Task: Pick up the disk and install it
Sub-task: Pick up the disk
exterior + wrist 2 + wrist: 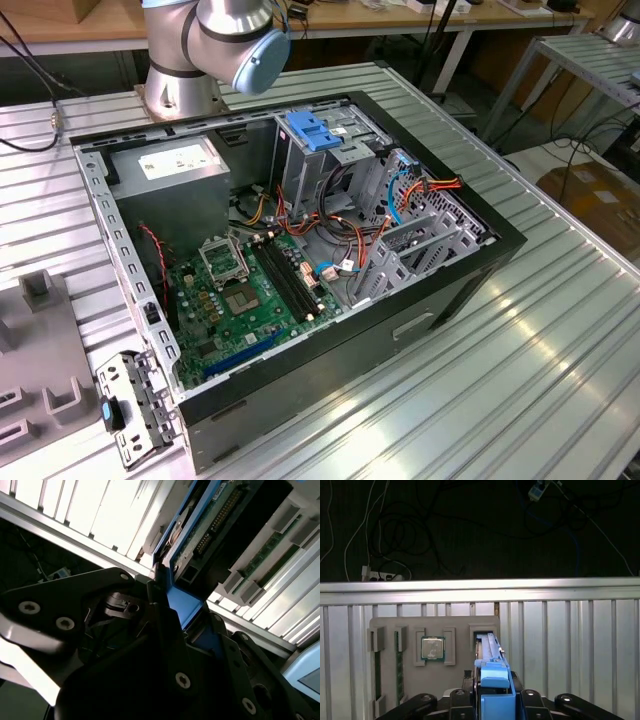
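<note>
gripper (494,696): clamped on disk (489,647) at blue rail | disk: on edge in tray (457,625) slot | tray: on bench (570,645), chip (432,648) near disk

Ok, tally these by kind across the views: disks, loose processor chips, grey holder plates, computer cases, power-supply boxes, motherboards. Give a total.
disk: 1, held in the jaws, standing in a slot of the holder plate
processor chip: 1
holder plate: 1
computer case: 1, open
power-supply box: 1
motherboard: 1
Total: 6
</note>
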`<state>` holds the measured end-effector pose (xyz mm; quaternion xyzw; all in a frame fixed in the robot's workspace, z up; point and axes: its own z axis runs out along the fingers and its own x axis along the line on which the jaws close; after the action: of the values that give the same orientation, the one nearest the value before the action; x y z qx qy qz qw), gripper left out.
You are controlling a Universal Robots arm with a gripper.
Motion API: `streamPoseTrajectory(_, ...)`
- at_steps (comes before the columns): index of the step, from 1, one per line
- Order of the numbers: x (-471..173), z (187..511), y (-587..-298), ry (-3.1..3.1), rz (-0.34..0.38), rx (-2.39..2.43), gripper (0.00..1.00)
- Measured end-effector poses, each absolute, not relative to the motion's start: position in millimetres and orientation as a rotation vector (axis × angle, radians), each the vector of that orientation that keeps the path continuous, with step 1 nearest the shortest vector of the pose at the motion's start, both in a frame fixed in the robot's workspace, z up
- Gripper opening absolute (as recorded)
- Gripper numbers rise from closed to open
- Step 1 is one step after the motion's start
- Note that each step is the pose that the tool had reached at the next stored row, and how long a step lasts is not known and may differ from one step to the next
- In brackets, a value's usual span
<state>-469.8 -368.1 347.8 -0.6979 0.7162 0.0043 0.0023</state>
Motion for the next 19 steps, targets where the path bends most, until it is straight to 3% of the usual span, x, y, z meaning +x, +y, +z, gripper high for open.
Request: streamPoseTrajectory(19,-470,371,-368,2.246,0.013,-2.189,0.37)
